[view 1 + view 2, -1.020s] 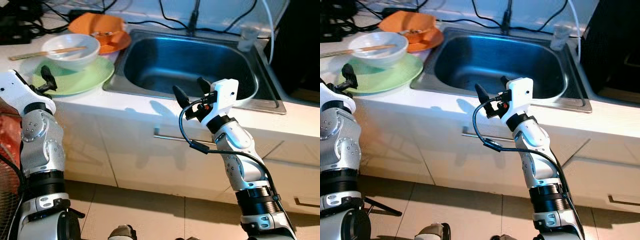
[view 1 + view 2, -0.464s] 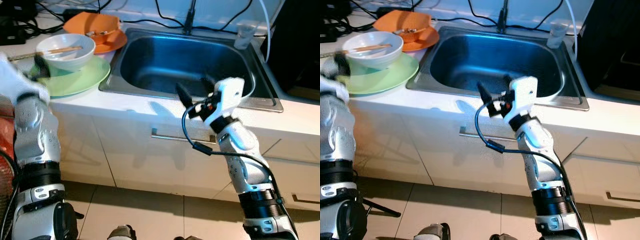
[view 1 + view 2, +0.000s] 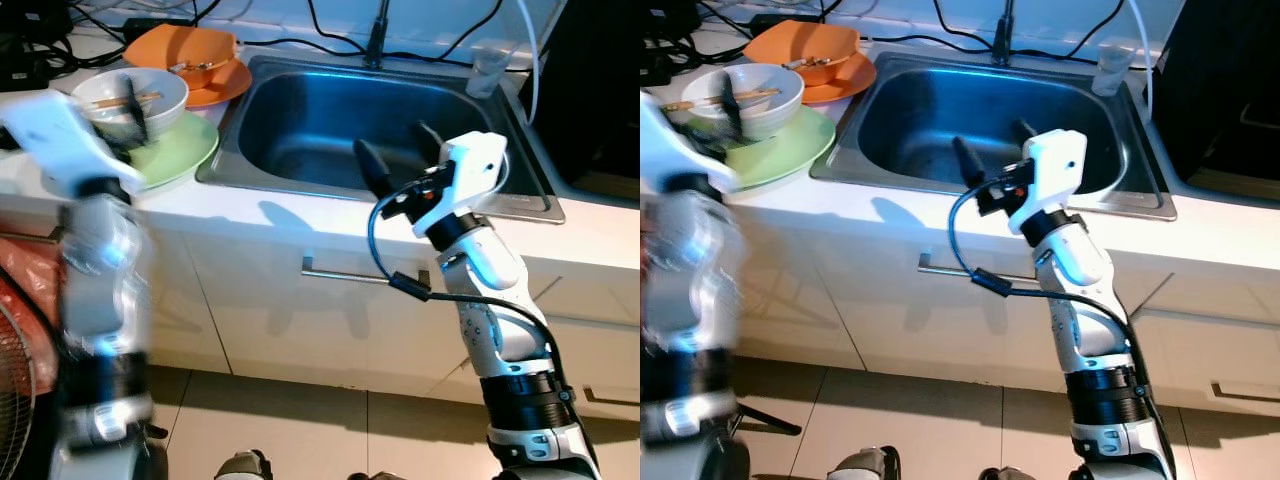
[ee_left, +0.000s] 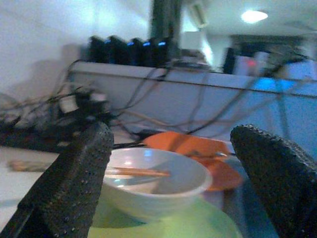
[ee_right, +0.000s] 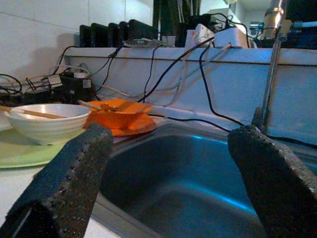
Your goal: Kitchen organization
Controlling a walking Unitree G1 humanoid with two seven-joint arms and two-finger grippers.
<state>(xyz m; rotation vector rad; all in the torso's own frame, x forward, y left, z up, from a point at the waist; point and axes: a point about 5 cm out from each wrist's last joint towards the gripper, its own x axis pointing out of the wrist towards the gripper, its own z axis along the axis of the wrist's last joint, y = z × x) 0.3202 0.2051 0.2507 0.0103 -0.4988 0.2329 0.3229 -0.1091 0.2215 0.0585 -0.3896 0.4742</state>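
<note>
White bowl with chopsticks across it sits on the green plate on the counter, left of your sink, with the orange dishes behind it. Your left gripper, blurred, hangs at the bowl with fingers apart. Your right gripper hovers over the sink's front edge, fingers spread, holding nothing.

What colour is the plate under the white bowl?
The plate is light green, clearest in the right eye view.
</note>
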